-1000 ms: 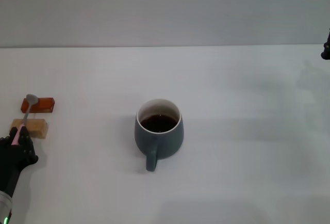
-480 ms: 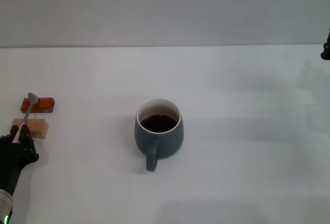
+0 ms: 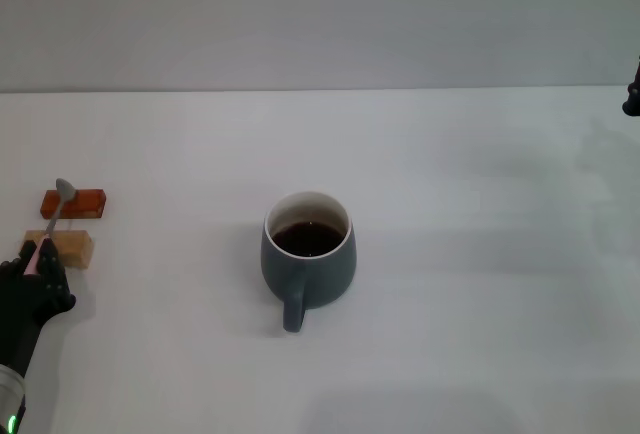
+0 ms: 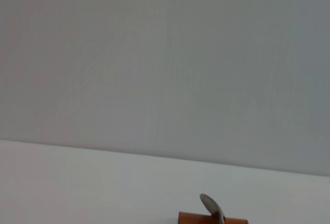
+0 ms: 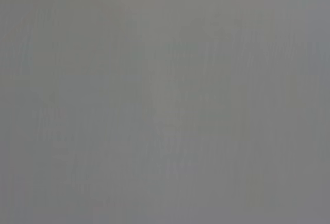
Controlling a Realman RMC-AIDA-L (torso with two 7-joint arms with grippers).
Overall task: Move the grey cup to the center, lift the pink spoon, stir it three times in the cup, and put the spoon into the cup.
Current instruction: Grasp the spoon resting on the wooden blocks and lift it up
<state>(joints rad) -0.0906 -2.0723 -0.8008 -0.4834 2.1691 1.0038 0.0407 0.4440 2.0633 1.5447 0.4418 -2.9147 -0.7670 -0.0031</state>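
Note:
The grey cup (image 3: 309,256) stands upright at the middle of the white table, with dark liquid inside and its handle towards me. The pink spoon (image 3: 52,220) is at the far left. Its silver bowl is over the reddish-brown block (image 3: 82,201), and its neck crosses the tan block (image 3: 71,245). My left gripper (image 3: 36,266) is shut on the spoon's pink handle at the table's left edge. The spoon's bowl (image 4: 212,207) also shows in the left wrist view. My right gripper (image 3: 632,94) is parked at the far right edge, mostly out of view.
The two small blocks lie close together at the left, one behind the other. The white table (image 3: 470,254) stretches right of the cup, with a grey wall behind it. The right wrist view shows only plain grey.
My left gripper has stayed still with the spoon handle in it. The cup and the blocks have not moved.

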